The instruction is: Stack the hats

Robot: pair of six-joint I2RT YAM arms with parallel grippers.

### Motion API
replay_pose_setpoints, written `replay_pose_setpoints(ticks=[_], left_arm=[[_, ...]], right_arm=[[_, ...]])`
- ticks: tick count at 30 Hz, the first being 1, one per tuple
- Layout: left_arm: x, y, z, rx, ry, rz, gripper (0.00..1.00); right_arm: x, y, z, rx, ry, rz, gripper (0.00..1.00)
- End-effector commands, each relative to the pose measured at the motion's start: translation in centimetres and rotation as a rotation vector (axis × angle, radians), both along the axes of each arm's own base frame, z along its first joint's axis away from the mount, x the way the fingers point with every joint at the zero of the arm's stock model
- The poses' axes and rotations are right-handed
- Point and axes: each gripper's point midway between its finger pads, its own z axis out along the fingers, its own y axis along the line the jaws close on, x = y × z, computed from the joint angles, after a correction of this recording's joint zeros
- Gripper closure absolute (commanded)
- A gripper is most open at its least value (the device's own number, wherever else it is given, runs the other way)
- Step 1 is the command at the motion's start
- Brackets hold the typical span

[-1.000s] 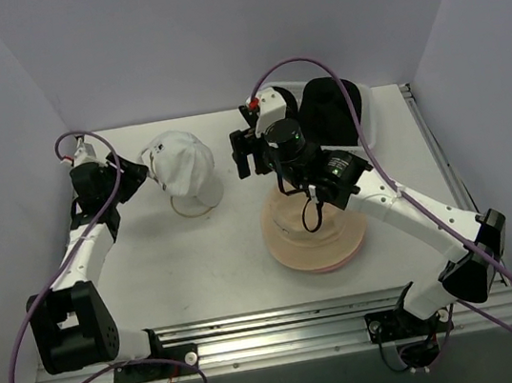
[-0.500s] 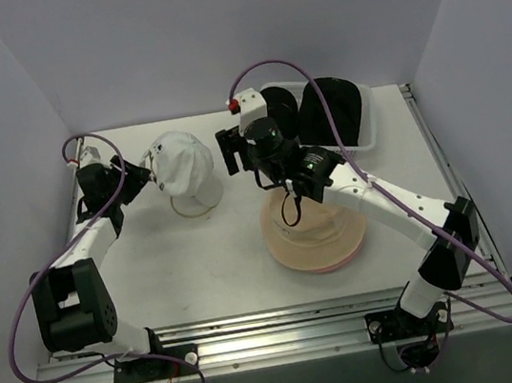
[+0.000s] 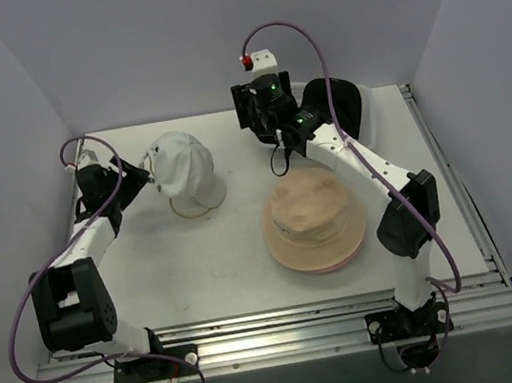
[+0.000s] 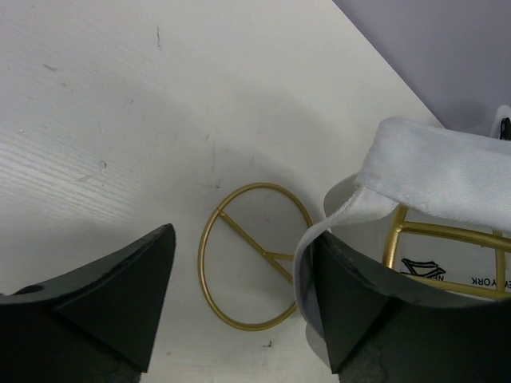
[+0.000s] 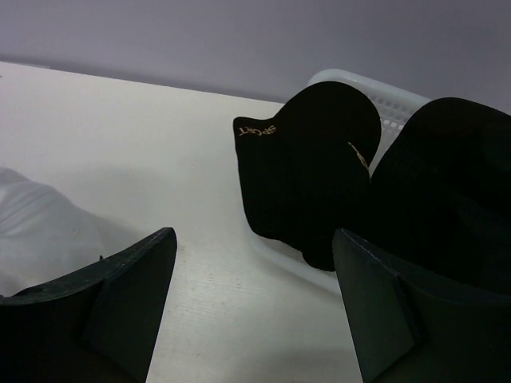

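Observation:
The white cap (image 3: 182,162) sits on a gold wire frame (image 4: 254,255) at the back left. My left gripper (image 3: 141,178) is open at the cap's left edge; in the left wrist view (image 4: 243,239) the cap's rim (image 4: 435,171) lies over the right finger. The tan bucket hat (image 3: 309,208) lies on the pink hat (image 3: 319,261) in the middle. My right gripper (image 3: 251,125) is open and empty above the table, facing the black cap (image 5: 307,171) and the black bucket hat (image 5: 455,183) in the white basket (image 5: 383,92).
The white mesh basket (image 3: 369,112) stands at the back right against the wall. Purple walls close in the back and both sides. Bare table lies between the white cap and the basket.
My right arm has swung from above the tan hat back toward the basket, leaving the tan hat in full view. My left gripper has stayed at the white cap's edge.

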Motion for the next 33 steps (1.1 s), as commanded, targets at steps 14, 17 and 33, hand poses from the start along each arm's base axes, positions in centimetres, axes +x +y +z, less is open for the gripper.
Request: replay_pose_setpoints(ticks=[14,17,33], left_arm=[[-5.4,-3.5,12.6,0.129,-0.172,0.035,0.06],[-7.3,-6.4,14.9,0.165,-0.228,-0.032,0.06],[-17.8,-16.6,18.0,0.263,-0.443,-0.305,0.06]], right_arm=[[6.4,-2.8,-5.9,-0.063,0.132,0.022,0.26],[6.8,-2.3,-7.0,-0.108,0.164,0.065,0.26],[8.8,-3.8,-12.1,-0.142,0.291,0.101,0.3]])
